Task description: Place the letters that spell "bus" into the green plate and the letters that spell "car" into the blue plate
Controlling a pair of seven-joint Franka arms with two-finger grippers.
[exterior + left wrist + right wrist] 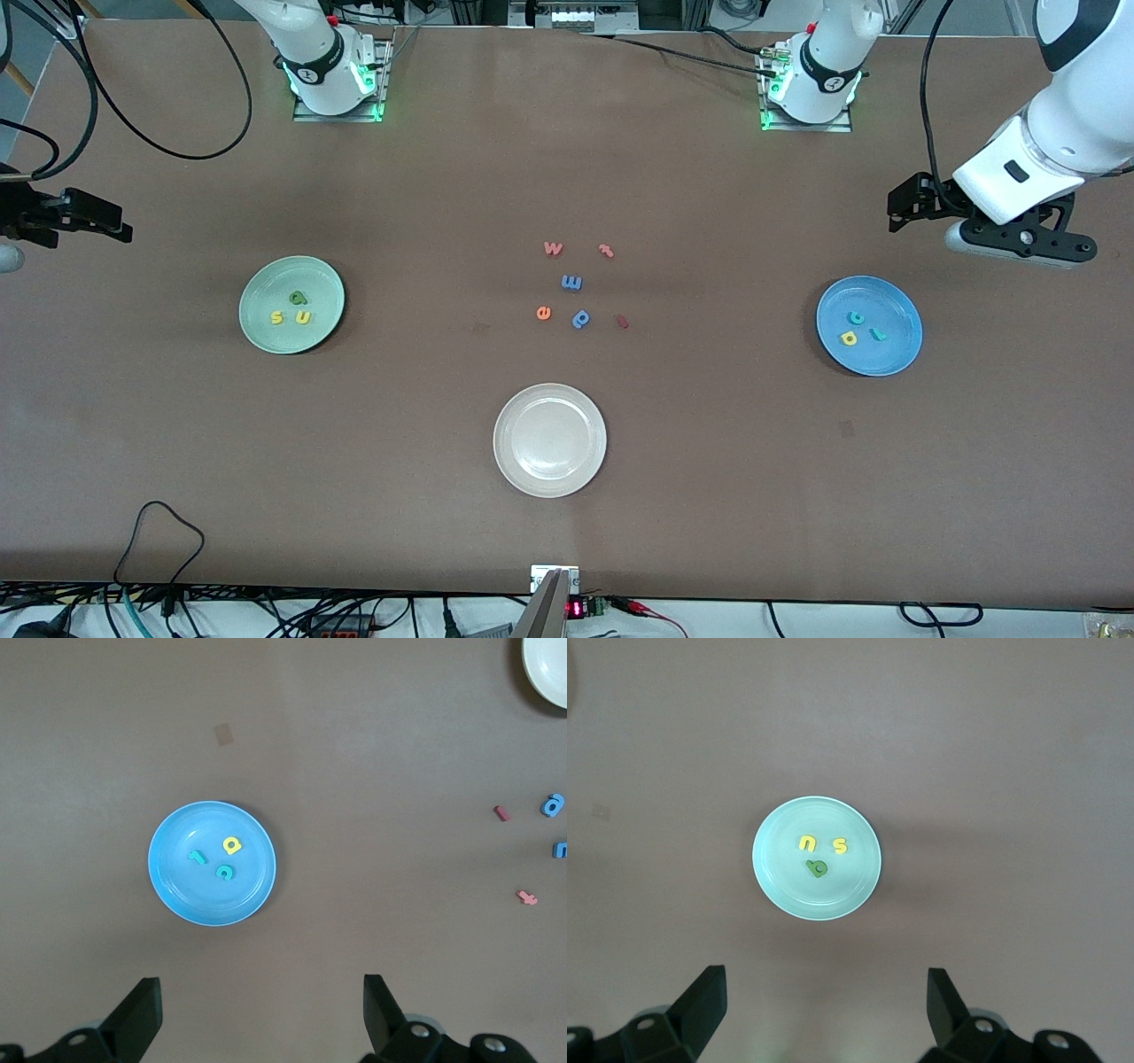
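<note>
Three letters lie flat in the green plate [257,332] and three in the blue plate [904,350]; their facing is unclear. The left hand [261,1014] and right hand [824,1014] hang spread apart over bare bench [709,487].

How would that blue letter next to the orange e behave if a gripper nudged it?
The blue letter lies flat and thin on the table, so it would probably slide, not roll. It looks tiny, likely very light, and hard to pinch from above.

Even, soft overhead light, faint shadows
</note>
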